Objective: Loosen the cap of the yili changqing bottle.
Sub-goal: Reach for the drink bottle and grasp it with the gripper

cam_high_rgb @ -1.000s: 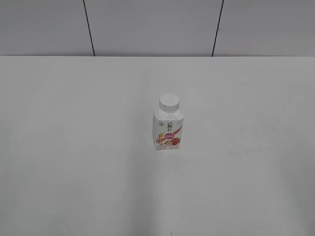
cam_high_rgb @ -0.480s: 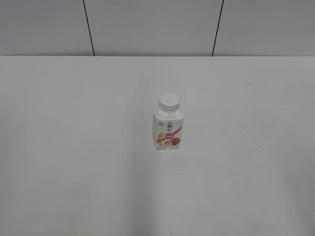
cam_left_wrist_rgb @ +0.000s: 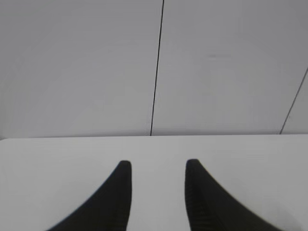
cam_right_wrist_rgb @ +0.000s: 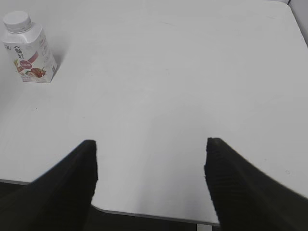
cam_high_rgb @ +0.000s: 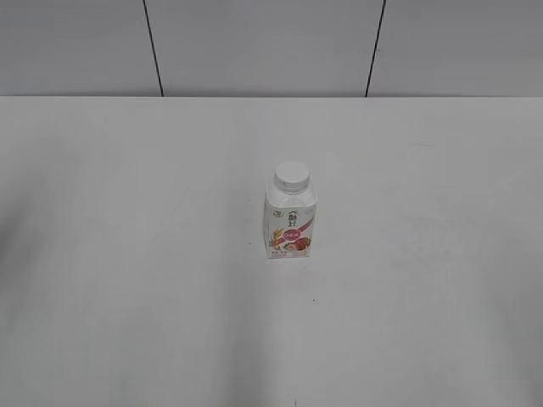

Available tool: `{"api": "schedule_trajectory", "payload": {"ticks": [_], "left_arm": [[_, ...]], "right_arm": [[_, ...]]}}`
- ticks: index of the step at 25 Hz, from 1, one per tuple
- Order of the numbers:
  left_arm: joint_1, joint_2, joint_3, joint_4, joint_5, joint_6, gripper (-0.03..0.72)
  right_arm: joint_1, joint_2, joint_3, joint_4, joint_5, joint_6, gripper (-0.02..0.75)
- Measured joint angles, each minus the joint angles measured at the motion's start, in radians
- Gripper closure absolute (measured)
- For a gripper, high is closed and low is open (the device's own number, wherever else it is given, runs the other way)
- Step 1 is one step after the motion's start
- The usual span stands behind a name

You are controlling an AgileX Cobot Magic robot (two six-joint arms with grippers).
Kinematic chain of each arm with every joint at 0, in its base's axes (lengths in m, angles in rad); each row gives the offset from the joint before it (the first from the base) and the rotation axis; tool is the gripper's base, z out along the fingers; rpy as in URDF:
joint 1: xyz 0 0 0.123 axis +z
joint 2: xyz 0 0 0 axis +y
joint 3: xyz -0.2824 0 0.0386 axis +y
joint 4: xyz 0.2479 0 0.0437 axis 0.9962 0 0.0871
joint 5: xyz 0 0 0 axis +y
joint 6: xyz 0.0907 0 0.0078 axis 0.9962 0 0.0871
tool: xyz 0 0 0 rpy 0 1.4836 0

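Note:
The yili changqing bottle (cam_high_rgb: pixel 291 222) stands upright near the middle of the white table, small and white with a pink-red label. Its white cap (cam_high_rgb: pixel 291 175) sits on the neck. The bottle also shows at the top left of the right wrist view (cam_right_wrist_rgb: pixel 30 54), with the cap (cam_right_wrist_rgb: pixel 17 20) on it. My right gripper (cam_right_wrist_rgb: pixel 150 144) is open and empty, over the table's near edge, far from the bottle. My left gripper (cam_left_wrist_rgb: pixel 158 166) is open and empty, facing the far wall. Neither gripper shows in the exterior view.
The white table (cam_high_rgb: pixel 127 254) runs back to a grey panelled wall (cam_high_rgb: pixel 254 47) with dark seams. The table's near edge (cam_right_wrist_rgb: pixel 144 214) and its right corner show in the right wrist view.

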Motion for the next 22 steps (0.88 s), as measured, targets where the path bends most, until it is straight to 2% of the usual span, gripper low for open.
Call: {"api": "schedule_trajectory", "payload": {"ticks": [9,11,13,19,22], "left_arm": [[0.0,0.461,0.003,0.014,-0.36,0.0,0.445],[0.0,0.552,0.004,0.048,-0.428,-0.007,0.445],[0.0,0.643,0.007,0.113,-0.505,-0.037,0.445],[0.0,0.88,0.01,0.341,-0.814,-0.229,0.445],[0.0,0.988,0.01,0.5,-0.978,-0.3,0.445]], "right_arm": [[0.0,0.0,0.0,0.0,0.0,0.0,0.186],[0.0,0.0,0.0,0.0,0.0,0.0,0.186],[0.0,0.0,0.0,0.0,0.0,0.0,0.186],[0.0,0.0,0.0,0.0,0.0,0.0,0.186],[0.0,0.0,0.0,0.0,0.0,0.0,0.186]]}}
